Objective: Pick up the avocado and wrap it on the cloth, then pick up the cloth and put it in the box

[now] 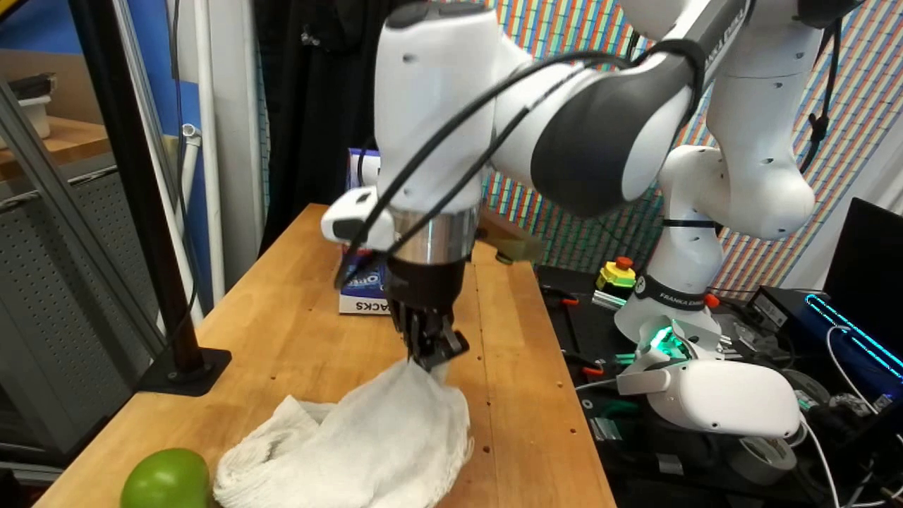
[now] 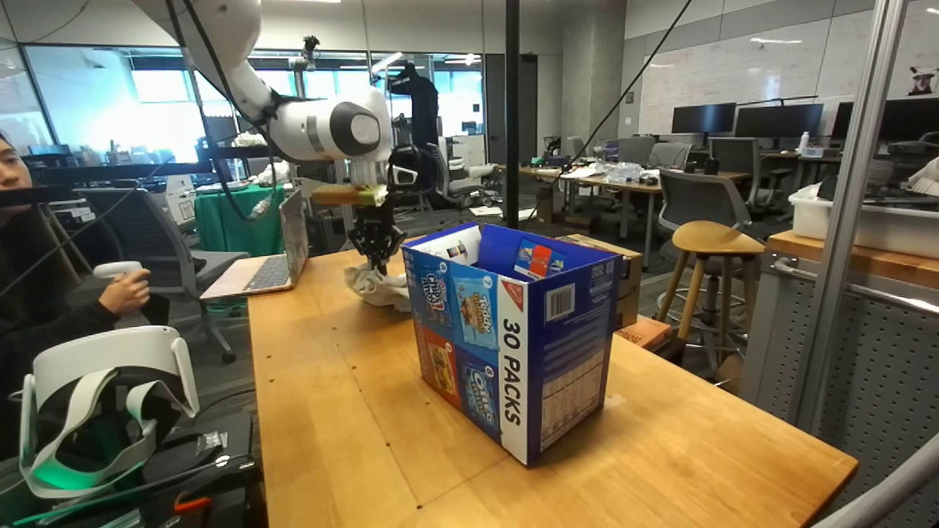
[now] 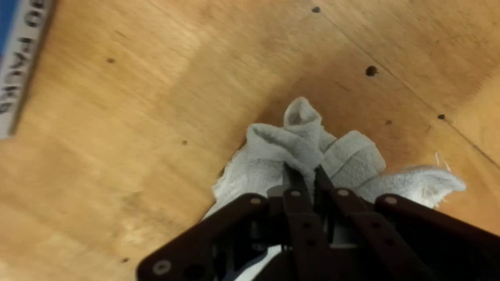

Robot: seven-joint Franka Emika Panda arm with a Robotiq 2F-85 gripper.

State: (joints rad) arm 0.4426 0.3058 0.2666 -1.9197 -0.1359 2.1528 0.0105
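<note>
My gripper (image 3: 302, 171) is pinching a bunched fold of the white cloth (image 3: 273, 150), with the fabric squeezed between its fingertips. In an exterior view the cloth (image 1: 360, 444) rises to a peak under the gripper (image 1: 427, 361), while its lower part spreads over the wooden table. Beside the cloth, at the bottom left of that view, the green avocado (image 1: 166, 481) lies uncovered, cut off by the frame's edge. The blue box (image 2: 477, 323) stands upright with its top open in an exterior view. Part of the box (image 1: 363, 286) shows behind the arm.
A black post (image 1: 141, 197) on a flat base rises from the table's edge. At the far end of the wooden table (image 2: 330, 411) sits a laptop (image 2: 290, 242). A headset (image 1: 726, 398) rests on the black surface alongside. Someone holding a controller sits nearby.
</note>
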